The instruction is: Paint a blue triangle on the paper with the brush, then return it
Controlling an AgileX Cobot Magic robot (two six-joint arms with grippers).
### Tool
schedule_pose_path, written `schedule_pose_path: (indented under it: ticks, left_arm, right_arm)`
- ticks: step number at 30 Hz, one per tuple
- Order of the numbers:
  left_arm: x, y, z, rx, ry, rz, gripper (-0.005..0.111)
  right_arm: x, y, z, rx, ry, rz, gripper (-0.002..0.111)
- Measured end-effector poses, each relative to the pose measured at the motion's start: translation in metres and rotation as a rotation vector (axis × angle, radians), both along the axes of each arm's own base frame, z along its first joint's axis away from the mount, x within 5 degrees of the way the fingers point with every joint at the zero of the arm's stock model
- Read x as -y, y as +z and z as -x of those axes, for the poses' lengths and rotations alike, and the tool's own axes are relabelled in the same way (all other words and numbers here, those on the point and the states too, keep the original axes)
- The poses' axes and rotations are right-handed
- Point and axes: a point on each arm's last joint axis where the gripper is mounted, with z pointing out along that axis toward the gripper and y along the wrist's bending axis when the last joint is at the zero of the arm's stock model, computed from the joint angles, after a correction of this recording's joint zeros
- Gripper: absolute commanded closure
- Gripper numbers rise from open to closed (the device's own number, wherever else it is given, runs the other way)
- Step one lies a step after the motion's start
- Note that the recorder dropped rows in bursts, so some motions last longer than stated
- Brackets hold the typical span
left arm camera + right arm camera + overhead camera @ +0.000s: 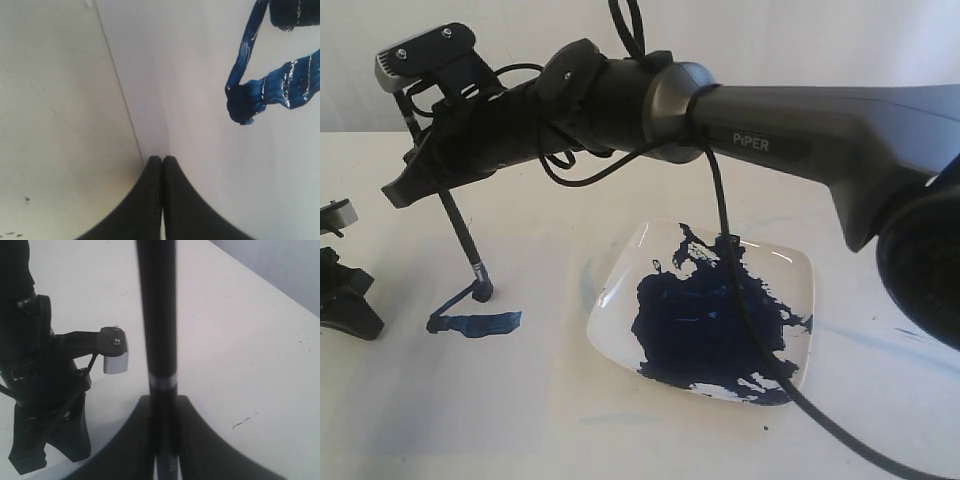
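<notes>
The matte black right gripper (425, 182) reaches across, well to the left of the white square glazed dish (790, 275). Its jaws are closed down narrowly on the long, thin, black-handled brush (460, 240), with the handle running between its two fingers (125, 440). The brush leans with its blue-stained tip down, touching the pale, smooth rectangular paper (200, 75).

The unfinished dark-blue triangle outline (470, 322) lies left of the dish with bare paper between them. Only two wet, ridged, glossy strokes show: a broad flat band and a thinner line rising from its far corner to the brush tip. The side nearest the dish is open.

A thick, uneven pool of dark-blue paint (705, 320) covers most of the dish, leaving only parts of its rounded rim bare. A black cable (740, 300) hangs across it.

The left gripper (162, 159) sits farther from the dish, beyond the strokes. Its black fingers meet tip to tip at the paper's straight edge with nothing seen between them. I cannot tell whether they press on the sheet. The cream tabletop (50, 100) beyond that edge is dull and faintly scuffed.
</notes>
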Motion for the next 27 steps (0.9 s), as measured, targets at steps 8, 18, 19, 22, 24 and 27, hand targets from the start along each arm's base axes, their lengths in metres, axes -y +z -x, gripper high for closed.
schedule_pose_path:
  ticks: [8,18,19,22,24,27]
  left_arm:
    - [0.0,0.0,0.0,0.0,0.0,0.0,0.107]
    - [0.0,0.0,0.0,0.0,0.0,0.0,0.107]
    - [0.0,0.0,0.0,0.0,0.0,0.0,0.107]
    - [0.0,0.0,0.0,0.0,0.0,0.0,0.107]
    - [0.0,0.0,0.0,0.0,0.0,0.0,0.107]
    - [0.0,0.0,0.0,0.0,0.0,0.0,0.107]
  right_arm:
    - [0.0007,-0.0004,0.0013,-0.005,0.018,0.013,0.108]
    - [0.0038,0.0026,0.0029,-0.007,0.02,0.045,0.108]
    - [0.0041,0.0034,0.0029,-0.007,0.018,0.045,0.108]
    - [0.0054,0.0043,0.0029,-0.005,0.014,0.057,0.108]
    - [0.0063,0.0055,0.0033,-0.006,0.012,0.064,0.108]
    - [0.0086,0.0063,0.0023,-0.017,0.008,0.072,0.108]
